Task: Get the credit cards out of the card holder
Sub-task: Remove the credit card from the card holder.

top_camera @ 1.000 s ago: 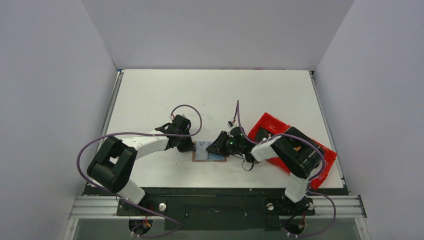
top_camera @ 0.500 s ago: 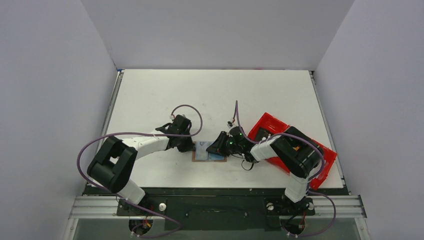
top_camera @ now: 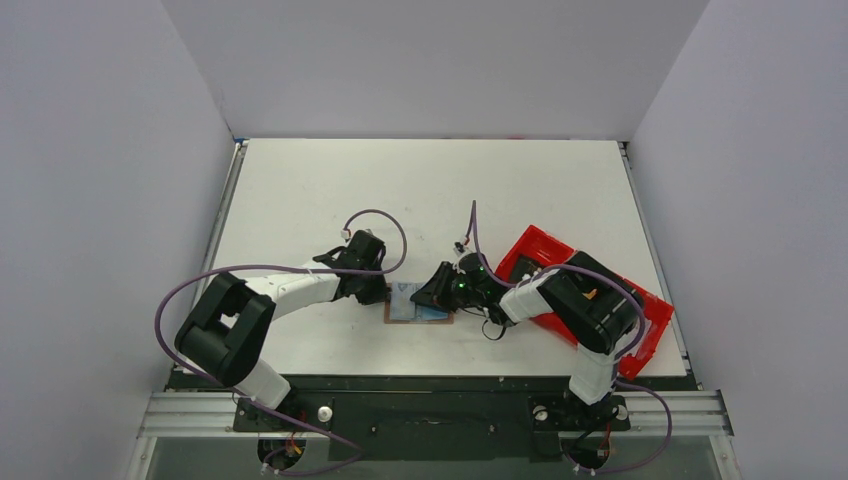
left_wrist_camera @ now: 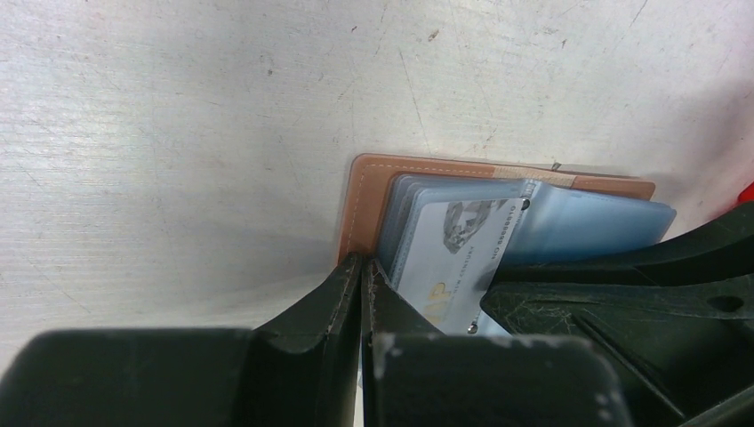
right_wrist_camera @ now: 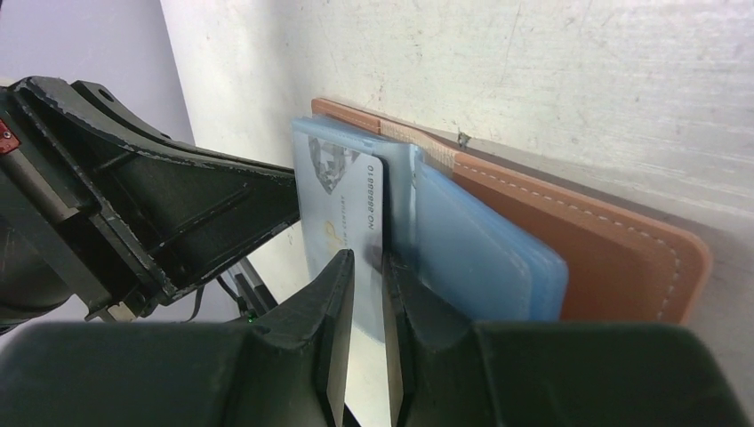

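Card holder (top_camera: 418,306): open flat on table (top_camera: 400,190), near-centre. Pressed down at its left edge by closed, empty left gripper (left_wrist_camera: 363,267), likely steadying it while right gripper (right_wrist_camera: 364,262), slightly open at white credit card's edge, goes to grip it.

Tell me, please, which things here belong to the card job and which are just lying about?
In the job: card holder, lying open; credit card, not yet gripped by the right gripper; left gripper, shut, at the holder's edge.
Lying about: red tray, off to the right.
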Robot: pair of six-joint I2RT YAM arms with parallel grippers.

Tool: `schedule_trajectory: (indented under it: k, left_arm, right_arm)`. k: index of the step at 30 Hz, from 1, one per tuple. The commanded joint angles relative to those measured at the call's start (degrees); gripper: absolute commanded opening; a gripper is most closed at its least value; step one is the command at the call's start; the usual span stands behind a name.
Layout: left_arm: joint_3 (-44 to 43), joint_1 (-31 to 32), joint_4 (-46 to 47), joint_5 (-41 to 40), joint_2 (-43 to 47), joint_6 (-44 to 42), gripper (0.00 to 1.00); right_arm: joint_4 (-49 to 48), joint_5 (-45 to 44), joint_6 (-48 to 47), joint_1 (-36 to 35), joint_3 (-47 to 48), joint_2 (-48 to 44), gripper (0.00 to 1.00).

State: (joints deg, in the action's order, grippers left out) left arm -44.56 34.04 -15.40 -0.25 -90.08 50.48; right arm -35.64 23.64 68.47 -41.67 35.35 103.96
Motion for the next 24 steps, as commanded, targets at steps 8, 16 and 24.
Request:
schedule_trajectory:
  k: [8, 16, 24]
  left_arm:
    - [3.17, 2.06, -5.87, -0.23, -5.3, 0.15, 0.0]
    - [3.42, 2.04, -5.83, -0.55, -5.29, 0.03, 0.0]
    - [4.08, 1.95, -6.79, -1.56, -4.48, -0.16, 0.0]
  right_arm:
    - [-11.96, 3.18, 3.29, -1.49, 1.55, 1.37, 0.13]
    - [-14.14, 2.75, 3.98, -1.2, -0.09, 0.1, 0.03]
    - [-13.62, 2.1, 3.38, -0.35, -1.8, -1.04, 0.0]
